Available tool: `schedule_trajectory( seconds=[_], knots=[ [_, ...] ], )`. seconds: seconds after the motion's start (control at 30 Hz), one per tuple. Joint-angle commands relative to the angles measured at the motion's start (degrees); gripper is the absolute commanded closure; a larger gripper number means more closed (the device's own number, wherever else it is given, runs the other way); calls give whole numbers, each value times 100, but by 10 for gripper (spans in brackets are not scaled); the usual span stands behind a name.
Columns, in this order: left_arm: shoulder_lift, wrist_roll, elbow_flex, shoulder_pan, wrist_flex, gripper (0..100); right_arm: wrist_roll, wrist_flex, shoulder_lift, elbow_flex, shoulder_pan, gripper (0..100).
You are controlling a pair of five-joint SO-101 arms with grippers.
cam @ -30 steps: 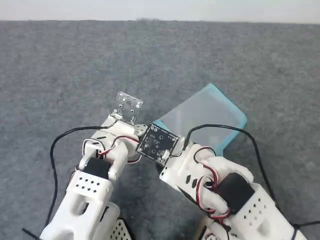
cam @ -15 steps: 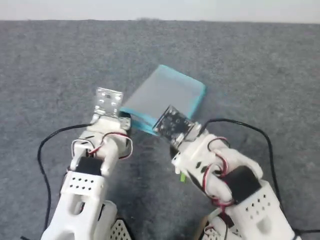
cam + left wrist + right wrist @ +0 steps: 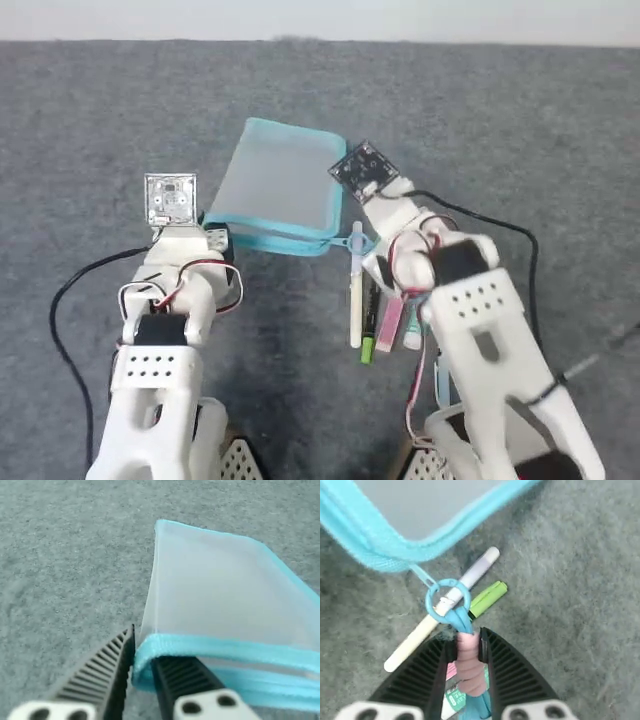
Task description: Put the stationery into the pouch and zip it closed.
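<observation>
Pouch [image 3: 280, 185], one, teal-trimmed, between my arms, zip edge held up off the grey table, crosswise and facing me; my left claw [image 3: 142, 647] is pinched on one corner, my right claw [image 3: 466, 634] clamped on the zip pull [image 3: 447, 598] at the other. Stationery, at least four counted beside the pull: white pen [image 3: 355, 300], green marker [image 3: 367, 345], pink piece [image 3: 392, 318], green-and-white tube, pen and marker lying lengthwise toward me. High view gives the pouch's outline, wrist views the grips.
</observation>
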Motion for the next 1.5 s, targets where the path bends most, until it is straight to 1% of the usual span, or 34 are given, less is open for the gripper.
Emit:
schedule_trajectory(
  seconds=[0.0,0.17,0.23,0.37,0.43,0.53,0.63,0.73,0.87,1.0,1.03,1.17,1.23,1.33,1.47],
  knots=[
    [-88,97,-277,-255,-18,990,26,-40,171,-273,330,991],
    [-105,97,-303,-264,-35,990,-202,119,347,-273,321,977],
    [-105,97,-312,-264,-44,990,-255,418,295,-343,286,916],
    [-105,97,-312,-264,-44,990,-264,1086,57,-484,-22,755],
    [-88,105,-365,-264,-44,990,-404,1349,-4,-466,-110,723],
    [-88,308,-426,-440,-35,990,-571,1613,-4,-334,75,724],
    [-79,343,-541,-668,-18,990,-607,1631,4,-44,514,724],
    [-79,343,-541,-695,-18,989,-624,1648,4,229,840,724],
    [-79,352,-541,-686,-18,989,-624,1622,4,677,831,724],
    [-79,360,-541,-686,-9,989,-624,1244,22,1099,813,733],
    [-79,360,-532,-695,-9,989,-624,1174,22,1187,840,752],
    [-79,360,-532,-721,-9,989,-580,752,22,1495,1024,879],
    [-79,360,-532,-712,-9,989,-563,470,22,1705,1051,902],
    [-79,360,-523,-712,-9,989,-563,189,154,1916,1059,869],
    [-79,360,-523,-721,0,989,-580,-163,848,1916,1068,821]
  ],
)
